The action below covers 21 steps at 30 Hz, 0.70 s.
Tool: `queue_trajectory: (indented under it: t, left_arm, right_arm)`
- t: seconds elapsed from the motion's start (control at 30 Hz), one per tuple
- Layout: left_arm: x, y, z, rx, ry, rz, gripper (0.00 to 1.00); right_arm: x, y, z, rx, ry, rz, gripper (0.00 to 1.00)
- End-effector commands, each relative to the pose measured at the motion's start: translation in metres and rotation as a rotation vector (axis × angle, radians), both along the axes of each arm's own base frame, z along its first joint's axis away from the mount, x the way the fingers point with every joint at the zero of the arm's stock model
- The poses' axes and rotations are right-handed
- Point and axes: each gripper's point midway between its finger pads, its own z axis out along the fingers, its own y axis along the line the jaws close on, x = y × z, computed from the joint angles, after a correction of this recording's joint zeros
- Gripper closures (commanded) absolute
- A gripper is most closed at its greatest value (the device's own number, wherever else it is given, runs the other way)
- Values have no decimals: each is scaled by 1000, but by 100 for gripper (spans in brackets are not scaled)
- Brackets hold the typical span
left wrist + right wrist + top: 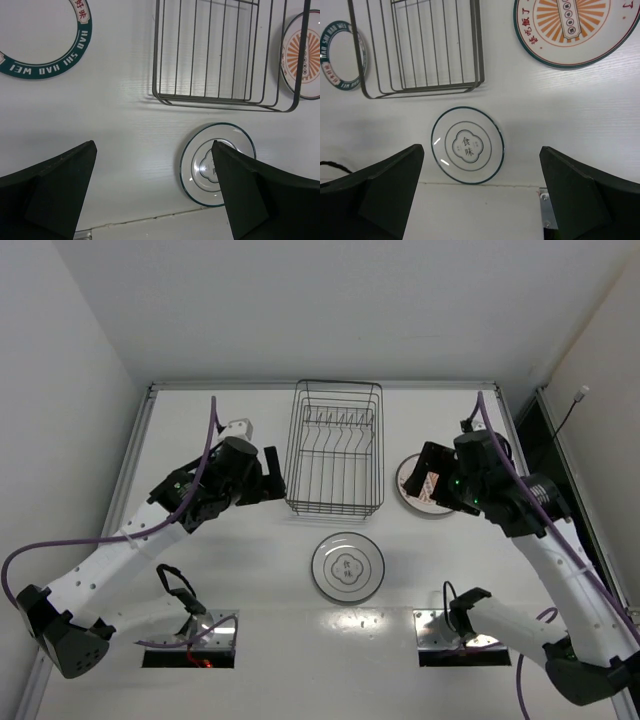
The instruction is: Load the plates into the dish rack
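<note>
So we see the grey-ring plate flat on the table just in front of the wire dish rack, and the orange-ring plate beside the rack's right side. Left gripper and right gripper are both spread wide.

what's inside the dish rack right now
No plates: just its prongs and the table showing through the wires. Nothing covers the dish rack from above. The grey-ringed plate lies outside it.
</note>
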Motion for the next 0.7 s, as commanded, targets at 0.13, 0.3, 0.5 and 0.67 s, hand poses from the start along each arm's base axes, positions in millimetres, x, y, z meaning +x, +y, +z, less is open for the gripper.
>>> queue_trajectory:
  t: [0.13,0.3,0.5,0.67]
  left_arm:
    - [7,-13,22,-55,-88,-35,0]
    - [18,-10,22,-46,-97,-14,0]
    - [19,-6,18,-26,-94,-13,0]
    - [18,-4,10,-3,-74,-19,0]
  right_arm:
    - [38,5,-7,-47,-72,11,0]
    - [66,-17,-67,-84,107,-19,0]
    - [81,-84,-99,3,157,-210,0]
    - [80,-128,-145,140,271,-338,0]
